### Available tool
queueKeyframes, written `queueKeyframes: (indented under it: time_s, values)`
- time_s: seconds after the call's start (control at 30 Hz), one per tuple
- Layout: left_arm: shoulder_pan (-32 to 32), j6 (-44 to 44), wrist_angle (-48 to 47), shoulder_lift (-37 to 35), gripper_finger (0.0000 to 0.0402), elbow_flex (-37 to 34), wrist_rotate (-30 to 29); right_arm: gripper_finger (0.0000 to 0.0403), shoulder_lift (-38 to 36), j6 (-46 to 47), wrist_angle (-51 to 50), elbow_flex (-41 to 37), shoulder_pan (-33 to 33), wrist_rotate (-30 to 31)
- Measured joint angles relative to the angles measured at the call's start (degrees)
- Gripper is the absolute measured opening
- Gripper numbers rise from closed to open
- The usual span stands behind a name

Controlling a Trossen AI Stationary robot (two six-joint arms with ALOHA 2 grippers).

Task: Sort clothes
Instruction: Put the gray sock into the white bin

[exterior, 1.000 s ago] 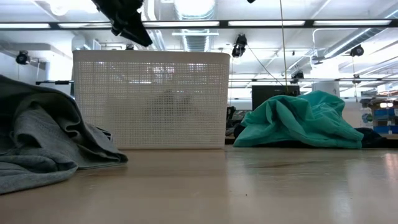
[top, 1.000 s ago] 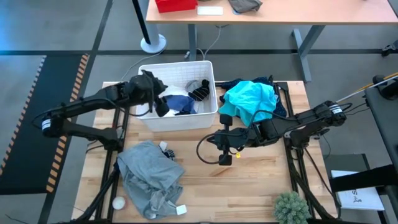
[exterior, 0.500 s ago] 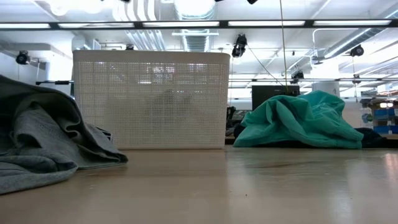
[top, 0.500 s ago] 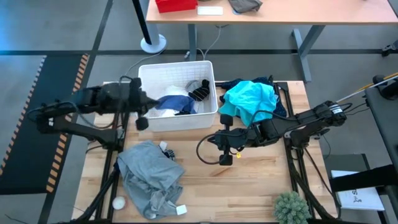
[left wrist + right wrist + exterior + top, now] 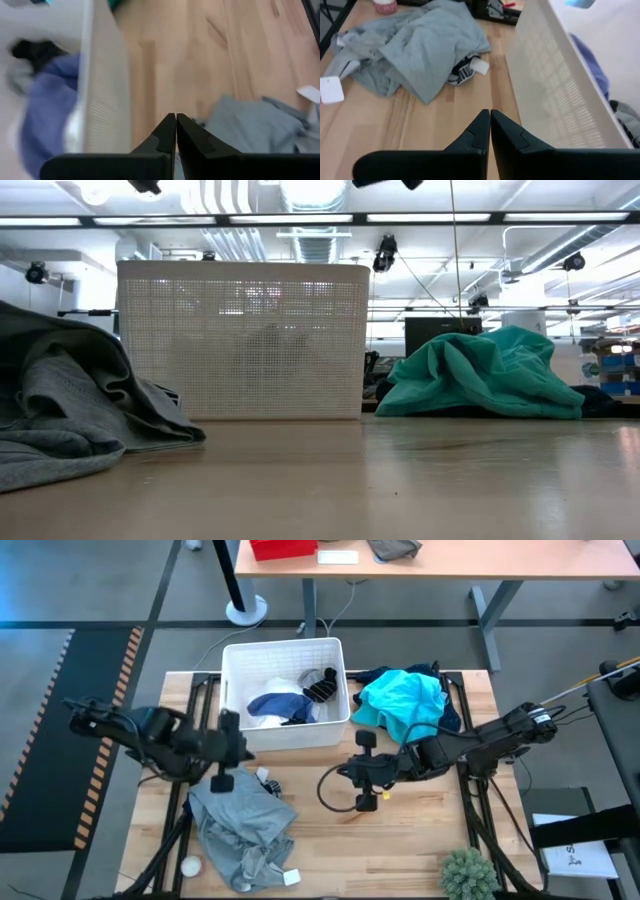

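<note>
The clothes lie in three places. A white basket [image 5: 285, 743] at the table's far middle holds a blue garment [image 5: 275, 705], a white one and dark striped socks [image 5: 322, 688]. To its right a teal garment [image 5: 400, 700] rests on a navy one. A grey garment [image 5: 240, 825] lies crumpled at the near left, over a dark striped piece [image 5: 462, 72]. My left gripper [image 5: 243, 752] is shut and hovers by the basket's near left corner, above the grey garment's far edge. My right gripper [image 5: 348, 772] is shut too; it hovers near the basket's near right corner, pointing left.
A small white round thing [image 5: 190, 866] and a white tag [image 5: 290, 878] lie at the near left. A potted plant [image 5: 468, 875] stands at the near right corner. Bare wood [image 5: 400, 840] spreads between the grey garment and the plant.
My left gripper has drawn back from above the basket toward the table's left and near edges. It now hovers outside the basket's near left corner. The blue garment in the basket now shows uncovered.
</note>
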Motion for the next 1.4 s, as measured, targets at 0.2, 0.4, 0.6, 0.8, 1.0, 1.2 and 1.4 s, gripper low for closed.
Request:
queueKeyframes:
  time_s: [0.2,0.4,0.6,0.8,1.0,1.2,1.4]
  values:
    - [-6.92,-7.86,-0.25,0.63,0.0000,-4.86,2.04,0.0000,0.00,2.99,0.31,-2.70,1.44,-0.31]
    - [-12.85,-17.49,4.28,0.59,0.0000,-10.93,9.45,0.0000,0.00,4.34,2.09,-4.19,2.79,-0.13]
    - [-17.41,-32.11,24.40,0.61,0.0011,-20.57,20.33,0.0000,-0.02,4.79,2.36,-4.25,3.33,-0.07]
    - [-22.46,-45.96,34.51,0.61,0.0057,-28.46,21.03,0.0000,-0.02,4.77,2.41,-4.25,3.44,0.02]
    - [-25.55,-52.95,41.13,3.53,0.0120,-31.79,20.51,0.0000,-0.02,4.74,2.38,-4.25,3.44,0.02]
    - [-25.72,-53.21,44.05,11.66,0.0177,-30.94,20.90,0.0000,-0.02,4.51,2.40,-4.28,3.44,0.04]
    - [-25.72,-54.04,44.04,18.48,0.0201,-29.74,21.05,0.0000,-0.02,4.35,2.38,-4.28,3.44,0.02]
